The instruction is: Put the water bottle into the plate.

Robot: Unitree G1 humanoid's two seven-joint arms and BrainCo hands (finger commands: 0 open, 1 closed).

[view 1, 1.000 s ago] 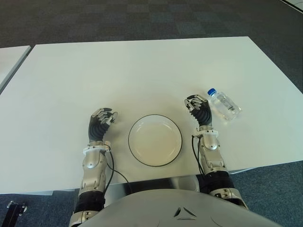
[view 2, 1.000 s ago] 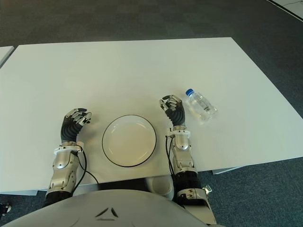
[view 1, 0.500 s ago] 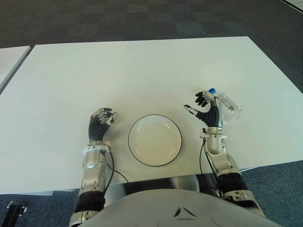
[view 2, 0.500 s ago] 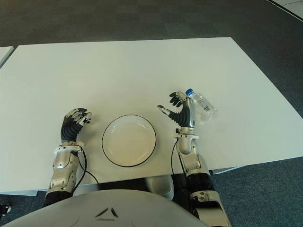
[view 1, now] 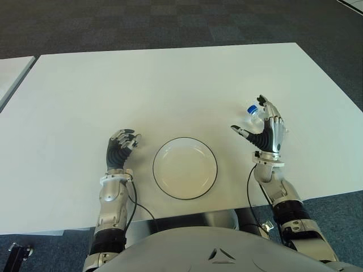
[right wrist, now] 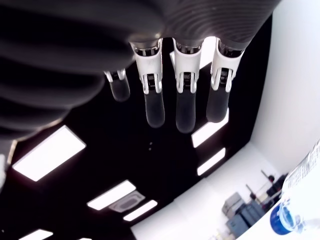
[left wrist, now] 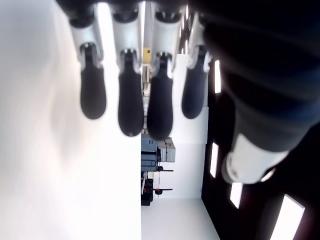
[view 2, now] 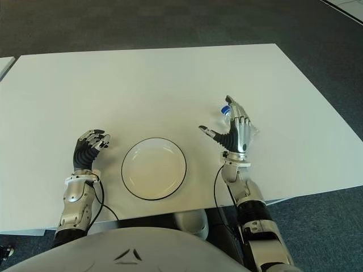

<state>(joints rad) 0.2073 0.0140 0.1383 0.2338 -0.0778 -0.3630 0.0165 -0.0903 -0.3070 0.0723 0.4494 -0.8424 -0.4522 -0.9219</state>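
fingers (view 1: 271,116) of the right hand (view 1: 266,133) spread wide beside the clear plastic blue-capped water bottle (view 1: 253,113), ready to wrap it (round white black-rimmed plate (view 1: 185,168) at nine o'clock).

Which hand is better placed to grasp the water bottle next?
The right hand: it is open beside the water bottle. The left hand is curled left of the plate, far from the bottle.

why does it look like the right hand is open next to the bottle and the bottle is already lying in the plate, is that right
Not quite. The right hand is open next to the bottle, but the bottle is not in the plate. The left eye view shows the bottle on the table, off to the plate's right, and the plate holds nothing.
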